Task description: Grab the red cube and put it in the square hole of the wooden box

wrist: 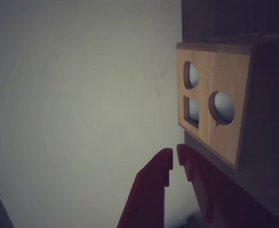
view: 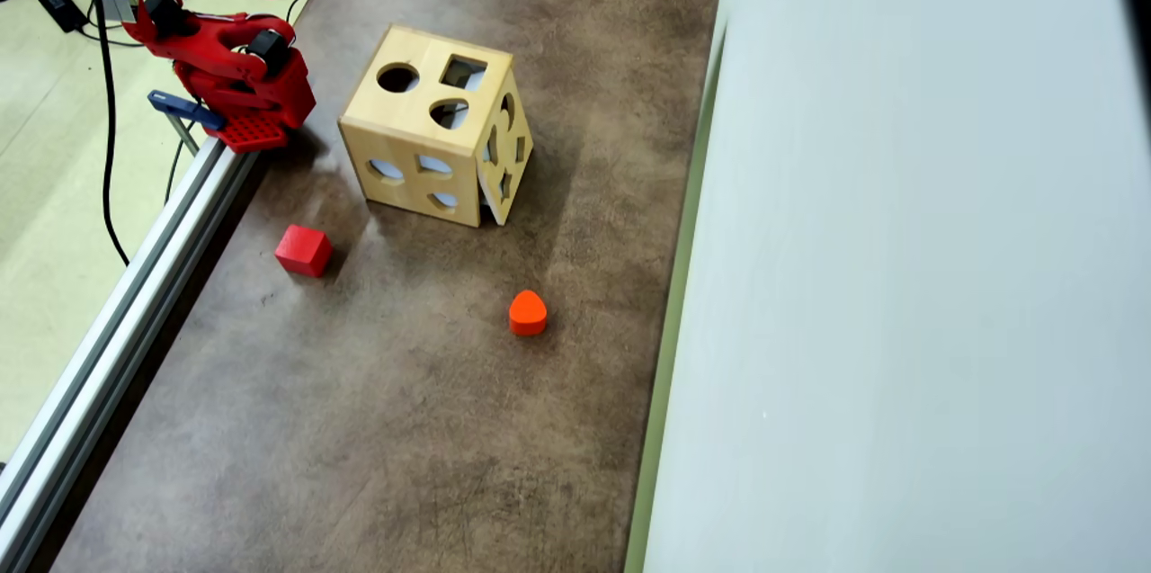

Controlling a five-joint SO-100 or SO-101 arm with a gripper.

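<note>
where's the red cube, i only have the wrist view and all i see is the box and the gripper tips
Observer: The red cube lies on the table in the overhead view, apart from the wooden box, nearer the metal rail along the table's left edge.
Operator: is it in the gripper or free
Observer: Free. The gripper holds nothing; its fingertips stand a narrow gap apart.
Operator: which face has the square hole
Observer: Overhead, the square hole is on the box's top face, beside a round hole.
Operator: anything else loose
Observer: An orange rounded block sits alone, to the right of the cube in that view.
</note>
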